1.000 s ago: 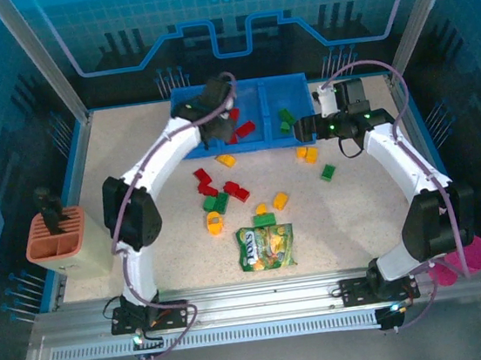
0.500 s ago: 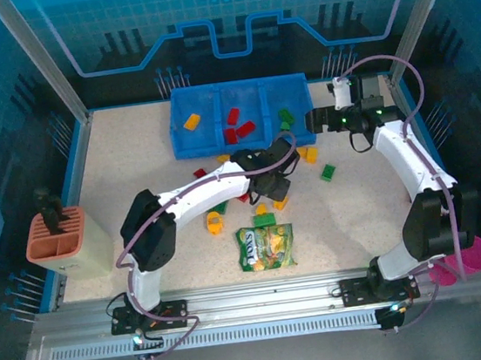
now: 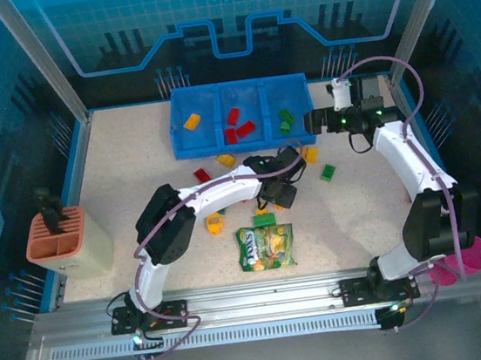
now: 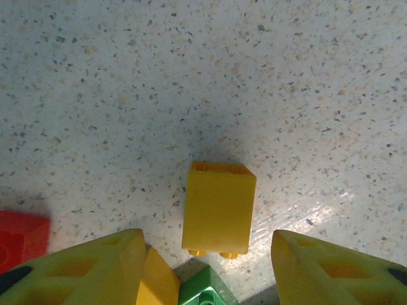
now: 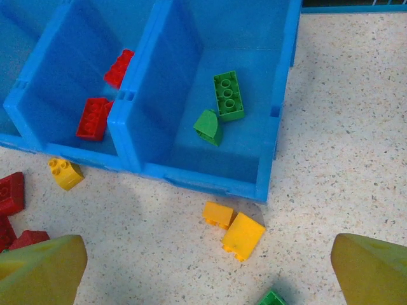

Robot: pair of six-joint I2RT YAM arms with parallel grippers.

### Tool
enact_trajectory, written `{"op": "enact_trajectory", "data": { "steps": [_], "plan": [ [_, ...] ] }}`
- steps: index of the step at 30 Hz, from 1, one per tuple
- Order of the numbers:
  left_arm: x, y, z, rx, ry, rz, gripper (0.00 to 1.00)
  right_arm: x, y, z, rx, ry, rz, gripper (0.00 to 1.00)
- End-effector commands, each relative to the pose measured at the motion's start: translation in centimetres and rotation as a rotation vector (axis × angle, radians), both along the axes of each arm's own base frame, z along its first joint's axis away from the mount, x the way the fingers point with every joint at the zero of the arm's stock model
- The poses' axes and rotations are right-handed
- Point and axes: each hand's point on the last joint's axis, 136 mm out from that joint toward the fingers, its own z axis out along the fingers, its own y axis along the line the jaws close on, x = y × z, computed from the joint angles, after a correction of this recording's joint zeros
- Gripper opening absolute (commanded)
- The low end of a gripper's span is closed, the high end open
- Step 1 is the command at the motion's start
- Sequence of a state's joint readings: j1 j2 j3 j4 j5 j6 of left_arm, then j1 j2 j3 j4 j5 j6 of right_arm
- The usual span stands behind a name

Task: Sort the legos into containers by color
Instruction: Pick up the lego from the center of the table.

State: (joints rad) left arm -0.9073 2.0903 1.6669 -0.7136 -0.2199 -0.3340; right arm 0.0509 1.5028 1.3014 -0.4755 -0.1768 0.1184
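The blue tray (image 3: 181, 139) stands at the back with three compartments: one yellow lego (image 3: 191, 122) in the left, red legos (image 3: 236, 126) in the middle, green legos (image 3: 286, 120) in the right. My left gripper (image 3: 279, 194) is low over loose bricks at mid-table. In the left wrist view it (image 4: 206, 234) stands open with a yellow lego (image 4: 219, 208) on the table just ahead of its tips, untouched; a green lego (image 4: 206, 289) lies below. My right gripper (image 5: 206, 254) hangs open and empty in front of the tray's (image 5: 280, 95) right compartment, above two yellow legos (image 5: 243, 236).
Loose legos lie scattered before the tray: yellow (image 3: 226, 159), red (image 3: 202, 175), green (image 3: 327, 172), green (image 3: 265, 220). A green-yellow candy bag (image 3: 266, 247) lies nearer the front. An orange-brown basket (image 3: 54, 238) stands at the left edge, a pink cup (image 3: 465, 258) at the right.
My left arm has swung from over the tray's left compartment down to the loose bricks at mid-table, baring a yellow lego in that compartment. The right gripper drew back slightly and opened wider.
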Motion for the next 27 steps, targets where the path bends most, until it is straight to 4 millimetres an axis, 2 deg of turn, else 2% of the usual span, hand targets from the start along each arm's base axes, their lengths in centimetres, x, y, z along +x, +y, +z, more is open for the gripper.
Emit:
{"op": "enact_trajectory", "data": {
  "steps": [1,10,13,19,21,23,27],
  "plan": [
    [-0.4,-0.4,-1.9,0.025,0.025,-0.026,0.56,-0.2,-0.1,1.3,0.012,-0.024,0.016,1.0],
    [-0.4,-1.1,-4.0,0.038,0.054,-0.035,0.56,-0.2,0.0,1.3,0.02,-0.025,0.02,1.0],
    [-0.5,-1.4,-4.5,0.031,0.071,-0.041,0.5,-0.2,-0.1,1.4,0.02,-0.029,0.018,1.0],
    [-0.7,-1.5,-4.9,0.032,0.084,-0.041,0.27,-0.2,-0.1,1.2,0.016,-0.025,0.016,0.99],
    [-0.5,-1.2,-4.5,0.04,0.073,-0.038,0.24,-0.2,-0.2,1.2,0.013,-0.026,0.014,1.0],
    [-0.1,-0.7,-3.3,0.048,0.039,-0.029,0.2,-0.3,-0.2,1.1,0.01,-0.024,0.014,1.0],
    [2.1,1.6,1.4,0.016,-0.061,0.027,0.18,-0.3,-0.3,0.6,0.01,-0.02,0.01,1.0]
  ]
}}
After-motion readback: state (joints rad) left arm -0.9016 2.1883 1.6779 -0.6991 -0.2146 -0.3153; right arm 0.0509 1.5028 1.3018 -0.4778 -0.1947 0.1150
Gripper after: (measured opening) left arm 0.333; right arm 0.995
